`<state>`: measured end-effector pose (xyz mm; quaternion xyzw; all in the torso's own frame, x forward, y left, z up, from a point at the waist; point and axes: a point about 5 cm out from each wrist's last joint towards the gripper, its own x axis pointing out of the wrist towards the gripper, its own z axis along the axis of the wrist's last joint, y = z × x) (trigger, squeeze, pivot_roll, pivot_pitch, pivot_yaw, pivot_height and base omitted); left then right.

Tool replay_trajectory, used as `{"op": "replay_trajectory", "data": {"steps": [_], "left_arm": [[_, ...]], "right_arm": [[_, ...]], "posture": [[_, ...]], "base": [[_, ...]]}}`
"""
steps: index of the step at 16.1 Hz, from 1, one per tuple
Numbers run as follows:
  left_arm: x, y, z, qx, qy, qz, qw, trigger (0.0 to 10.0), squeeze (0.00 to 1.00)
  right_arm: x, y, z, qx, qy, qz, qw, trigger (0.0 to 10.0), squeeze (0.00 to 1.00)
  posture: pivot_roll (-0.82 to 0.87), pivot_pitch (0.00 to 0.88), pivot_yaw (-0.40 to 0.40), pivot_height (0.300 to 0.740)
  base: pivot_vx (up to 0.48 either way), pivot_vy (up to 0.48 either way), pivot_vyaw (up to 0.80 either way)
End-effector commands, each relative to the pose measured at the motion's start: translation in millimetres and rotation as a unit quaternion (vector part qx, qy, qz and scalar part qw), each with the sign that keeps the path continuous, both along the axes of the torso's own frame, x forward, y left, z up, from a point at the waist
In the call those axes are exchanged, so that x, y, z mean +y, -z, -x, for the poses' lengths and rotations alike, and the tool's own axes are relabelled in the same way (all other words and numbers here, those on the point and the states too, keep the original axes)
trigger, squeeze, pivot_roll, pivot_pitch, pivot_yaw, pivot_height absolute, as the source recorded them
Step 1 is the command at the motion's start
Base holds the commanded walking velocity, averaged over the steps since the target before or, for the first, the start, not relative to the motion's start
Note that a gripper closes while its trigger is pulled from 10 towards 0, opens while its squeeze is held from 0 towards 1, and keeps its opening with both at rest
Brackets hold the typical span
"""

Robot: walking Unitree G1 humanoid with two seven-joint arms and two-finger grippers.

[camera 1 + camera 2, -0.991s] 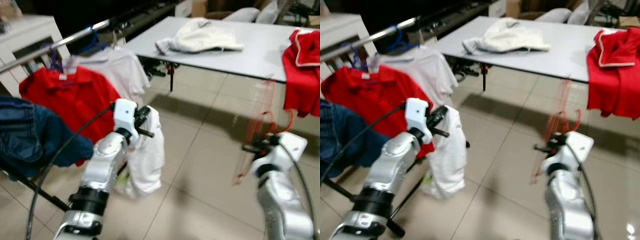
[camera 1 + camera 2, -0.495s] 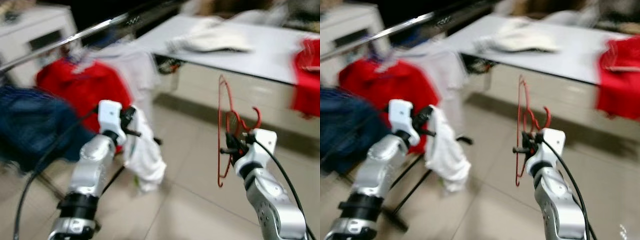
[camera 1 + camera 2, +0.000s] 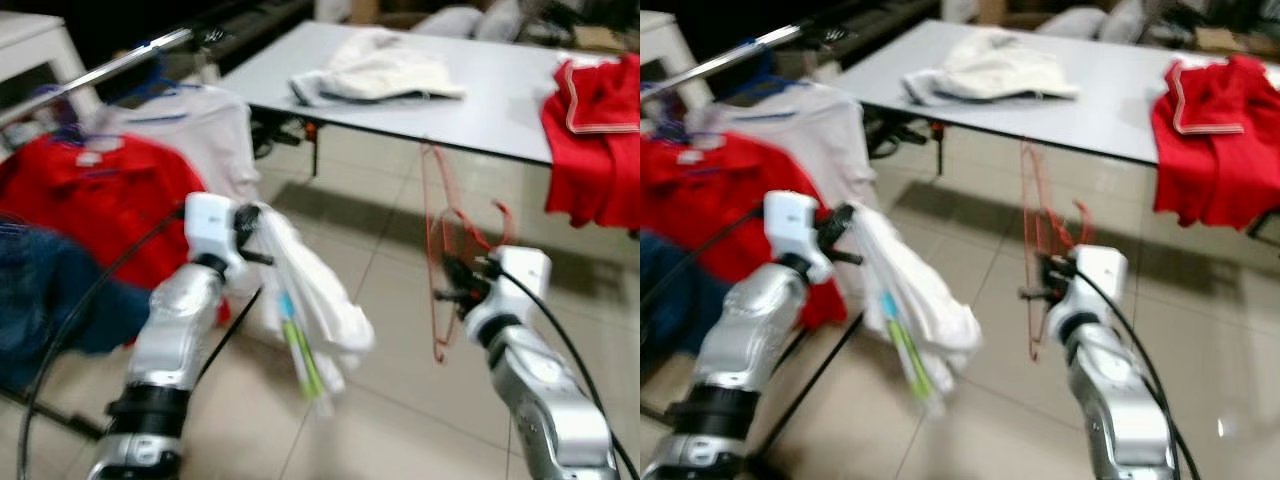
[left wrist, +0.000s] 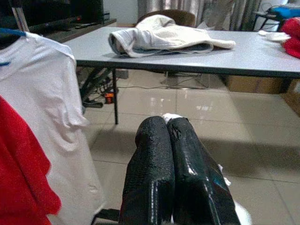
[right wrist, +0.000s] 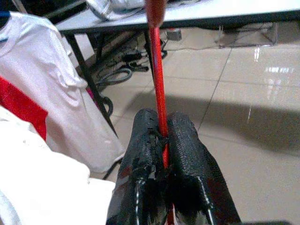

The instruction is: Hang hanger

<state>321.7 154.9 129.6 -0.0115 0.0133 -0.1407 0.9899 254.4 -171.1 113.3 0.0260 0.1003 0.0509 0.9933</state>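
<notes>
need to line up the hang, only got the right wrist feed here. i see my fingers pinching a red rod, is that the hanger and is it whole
Observer: Yes, the right gripper holds a whole red wire hanger, on its side, hook to the right.
Operator: what's the left doing
Observer: The left gripper is shut on a white garment that hangs below it.
Operator: where's the rail
Observer: The clothes rail is far left, carrying a white shirt and a red shirt.
</notes>
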Motion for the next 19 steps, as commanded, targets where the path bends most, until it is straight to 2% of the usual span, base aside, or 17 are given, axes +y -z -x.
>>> {"op": "replay_trajectory", "data": {"steps": [1, 2, 7, 12, 16, 19], "left_arm": [[-10.2, -7, -1.7, -0.014, 0.013, 0.003, 1.000, 10.0, 0.00], [-10.5, -8, -2.5, -0.015, 0.013, 0.002, 1.000, 10.0, 0.00], [-10.5, -9, -3.7, -0.017, 0.011, 0.004, 1.000, 10.0, 0.00], [-12.3, -9, -3.7, -0.018, 0.008, 0.009, 1.000, 10.0, 0.00], [-13.0, -14, -4.9, -0.026, 0.010, 0.002, 1.000, 10.0, 0.00], [-12.9, -23, -9.3, -0.039, 0.008, -0.001, 0.999, 10.0, 0.00]], "right_arm": [[-8.5, -3, 0.9, -0.007, 0.010, 0.013, 1.000, 10.0, 0.00], [-8.4, -3, -0.1, -0.004, 0.010, 0.018, 1.000, 10.0, 0.00], [-8.0, -5, -2.7, -0.010, -0.005, 0.031, 0.999, 10.0, 0.00], [-6.9, -8, -7.3, -0.015, -0.033, 0.048, 0.998, 10.0, 0.00], [-5.9, -9, -8.0, -0.018, -0.045, 0.053, 0.997, 10.0, 0.00], [-12.1, -16, -9.4, -0.038, -0.085, 0.077, 0.993, 10.0, 0.00]], "posture": [[-0.03, 0.000, 0.054, 0.740], [-0.03, 0.000, 0.055, 0.740], [-0.03, 0.000, 0.051, 0.740], [-0.03, 0.000, 0.037, 0.740], [-0.02, 0.000, 0.032, 0.740], [-0.02, 0.000, 0.032, 0.740]], "base": [[0.398, 0.000, 0.00], [0.401, 0.000, 0.00], [0.399, 0.000, -0.78], [0.401, 0.000, 0.00], [0.401, 0.000, -0.80], [0.394, 0.000, 0.00]]}}
